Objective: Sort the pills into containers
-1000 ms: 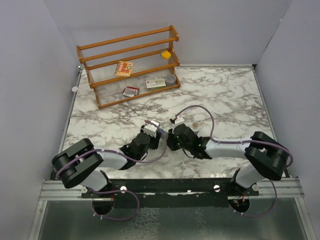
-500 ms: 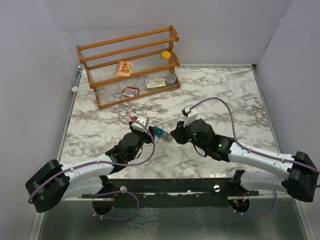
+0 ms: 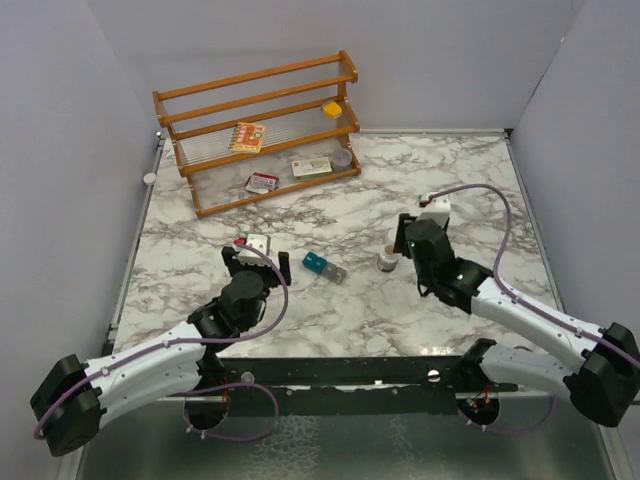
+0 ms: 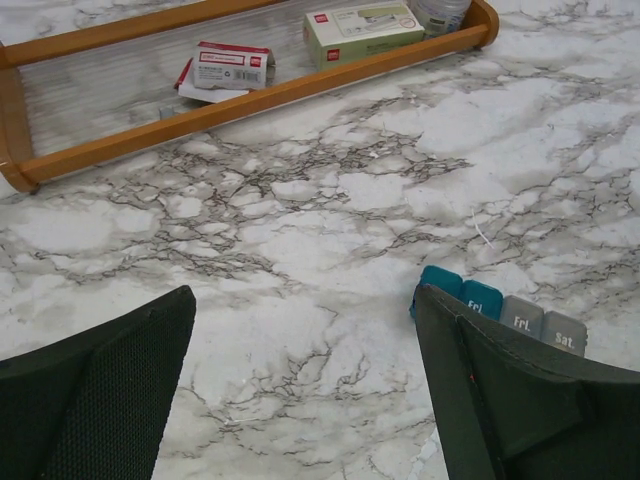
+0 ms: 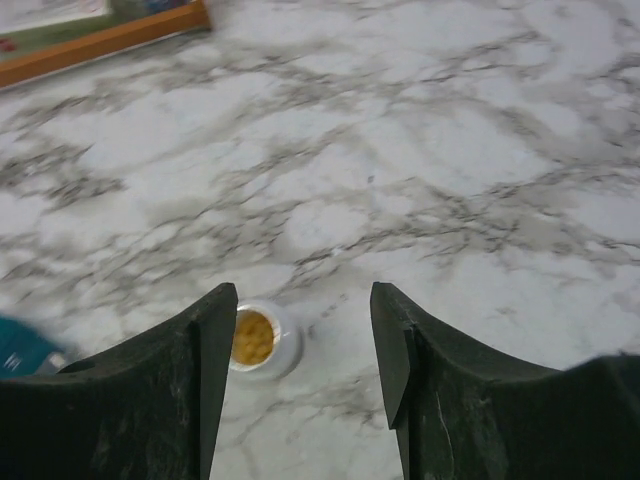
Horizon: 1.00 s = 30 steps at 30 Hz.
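The white, grey-veined marble table (image 3: pixel 440 180) carries everything. At its far left stands a slatted wooden rack (image 3: pixel 255 78) holding small boxes, well apart from the work.

Both tools are released. The left gripper (image 4: pixel 302 300) has its jaws spread wide over bare marble with nothing between them, and the right gripper (image 5: pixel 303 295) is likewise parted and empty.

The containers (image 3: pixel 325 267), a short strip of joined square compartments in teal-blue and translucent grey plastic, lie flat near the table's middle, between the two grippers. The strip looks light, stiff and smooth, so it would likely skid if nudged. A pinch across its narrow width seems the safest hold, leaving the lids free. The lids appear shut and marked with days, and I cannot tell what is inside.

The small round greyish bottle (image 5: pixel 285 345) stands upright and uncapped just ahead of the right gripper, near the strip but not touching it. It holds a yellow-orange mass, presumably the pills (image 5: pixel 252 338), which are likely small, hard and prone to roll.
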Motion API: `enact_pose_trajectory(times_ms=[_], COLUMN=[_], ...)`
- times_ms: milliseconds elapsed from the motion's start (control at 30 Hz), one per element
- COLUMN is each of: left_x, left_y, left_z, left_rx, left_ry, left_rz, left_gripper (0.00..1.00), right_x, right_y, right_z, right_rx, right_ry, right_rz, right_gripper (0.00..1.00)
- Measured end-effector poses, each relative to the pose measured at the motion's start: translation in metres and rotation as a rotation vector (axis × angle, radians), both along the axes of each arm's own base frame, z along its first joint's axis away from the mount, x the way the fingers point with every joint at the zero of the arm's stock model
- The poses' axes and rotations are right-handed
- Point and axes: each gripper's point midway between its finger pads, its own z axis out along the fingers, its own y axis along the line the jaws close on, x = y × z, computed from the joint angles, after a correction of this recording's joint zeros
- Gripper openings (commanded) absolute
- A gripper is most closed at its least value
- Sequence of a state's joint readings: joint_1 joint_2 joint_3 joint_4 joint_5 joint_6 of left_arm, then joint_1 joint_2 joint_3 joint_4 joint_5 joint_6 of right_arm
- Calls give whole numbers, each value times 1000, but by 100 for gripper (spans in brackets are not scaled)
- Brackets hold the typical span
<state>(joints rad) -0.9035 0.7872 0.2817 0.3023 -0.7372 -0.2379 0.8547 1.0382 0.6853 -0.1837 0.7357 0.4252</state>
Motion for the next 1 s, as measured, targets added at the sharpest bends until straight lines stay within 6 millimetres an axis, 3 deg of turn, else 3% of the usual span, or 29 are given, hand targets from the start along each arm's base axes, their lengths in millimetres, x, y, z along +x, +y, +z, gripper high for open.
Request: enact_pose_trajectory(times_ms=[67,200,433,700,800,1000], left_x=[0,2,8,26,29,34], left_y=[7,23,60,130,134,140], left_z=[3,3,-2,-18,-16,-15], left_rx=[-6,-13,-14,-33,-50,-37], left_ry=[-8,-15,-27,14,1,-15], left_rz=[23,67,184,409,411,414], left_gripper=[94,97,99,99,99,99], right_x=[22,49,80,80,79,71], right_y=[-37,-84,-133,-171,-183,-177], right_z=[-6,-3,-8,-26,-27,-23], right_rx=[-19,0,38,77,83,98], right_ry=[18,8,-6,-52,-72,-140], right_rz=[-109,-216,-285,-347,-373,-319], right_gripper=[57,57,59,57,69,98])
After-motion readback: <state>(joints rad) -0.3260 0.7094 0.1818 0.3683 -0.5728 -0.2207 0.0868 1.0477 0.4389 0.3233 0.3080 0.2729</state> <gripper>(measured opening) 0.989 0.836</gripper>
